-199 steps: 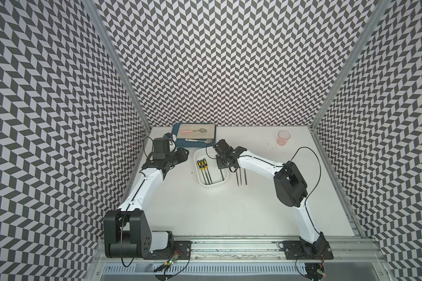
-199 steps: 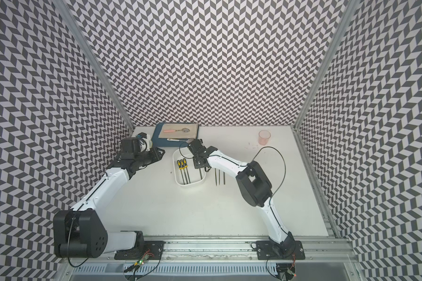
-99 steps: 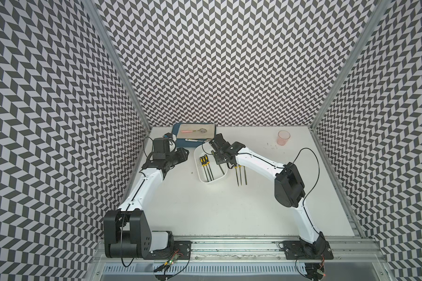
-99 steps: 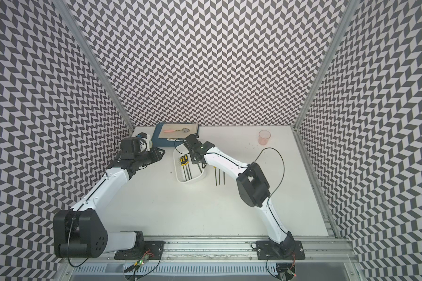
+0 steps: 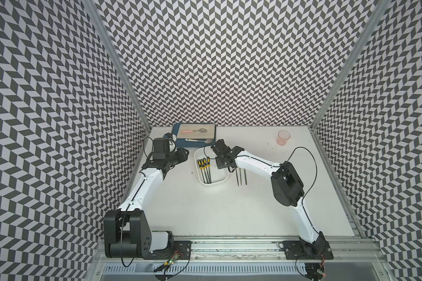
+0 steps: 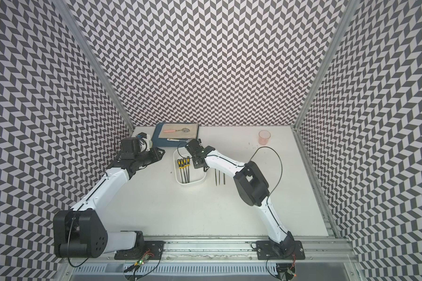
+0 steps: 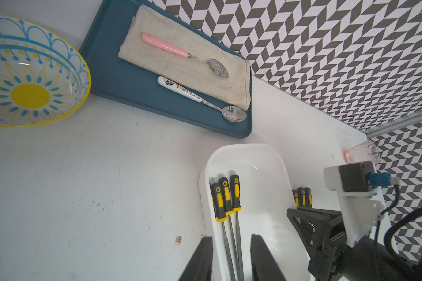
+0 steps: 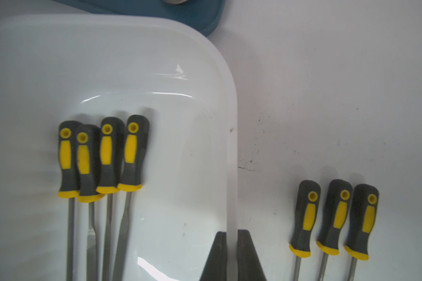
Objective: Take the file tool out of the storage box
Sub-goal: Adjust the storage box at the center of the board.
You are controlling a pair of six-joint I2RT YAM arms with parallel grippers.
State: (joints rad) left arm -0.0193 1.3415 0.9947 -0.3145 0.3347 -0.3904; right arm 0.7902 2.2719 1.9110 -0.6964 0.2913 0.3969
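Note:
The white storage box (image 5: 197,175) (image 8: 232,116) lies mid-table, behind centre. Several file tools (image 5: 204,167) (image 8: 102,155) with black-and-yellow handles lie side by side along its left side. Three more files (image 5: 241,176) (image 8: 334,219) lie on the table just right of the box. My right gripper (image 5: 225,162) (image 8: 232,234) is shut on the box's right wall, one finger inside and one outside. My left gripper (image 5: 186,154) (image 7: 232,239) hovers just left of the box with a gap between its fingers and nothing in it.
A dark blue tray (image 5: 180,144) with a folded cloth and two spoons sits right behind the box. A patterned bowl (image 7: 34,73) stands at the back left beside the tray. A pink cup (image 5: 283,137) is at the back right.
My right gripper has shifted a little toward the back left with the box wall in its grip, nudging the box. The left arm has stayed still.

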